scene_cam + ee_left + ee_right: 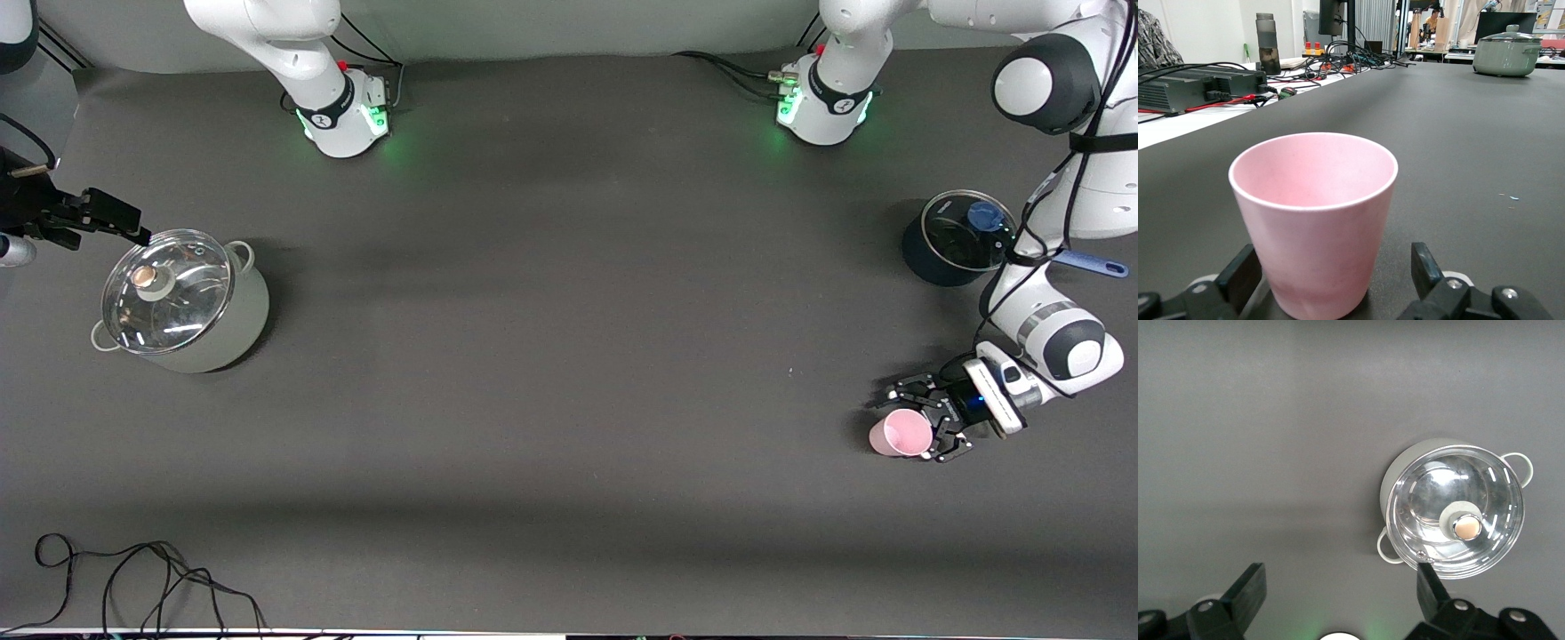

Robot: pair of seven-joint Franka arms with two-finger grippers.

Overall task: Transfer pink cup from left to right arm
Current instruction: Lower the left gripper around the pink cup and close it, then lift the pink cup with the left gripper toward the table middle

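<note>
The pink cup (pixel 900 434) (pixel 1315 213) stands upright on the dark table toward the left arm's end, its mouth up. My left gripper (pixel 917 423) (pixel 1333 267) is low at the table, open, with one black finger (pixel 1241 270) on each side of the cup's base. A small gap shows on each side, so nothing is gripped. My right gripper (pixel 102 227) (pixel 1339 580) hangs open and empty in the air at the right arm's end of the table, beside the lidded grey-green pot.
A grey-green pot (pixel 238 327) (pixel 1411 463) with a glass lid (pixel 169 289) sits under the right gripper's side. A dark pot (pixel 925 258) with a blue-knobbed lid and a blue handle (pixel 1093 264) stand near the left arm. Loose cables (pixel 133 578) lie at the front edge.
</note>
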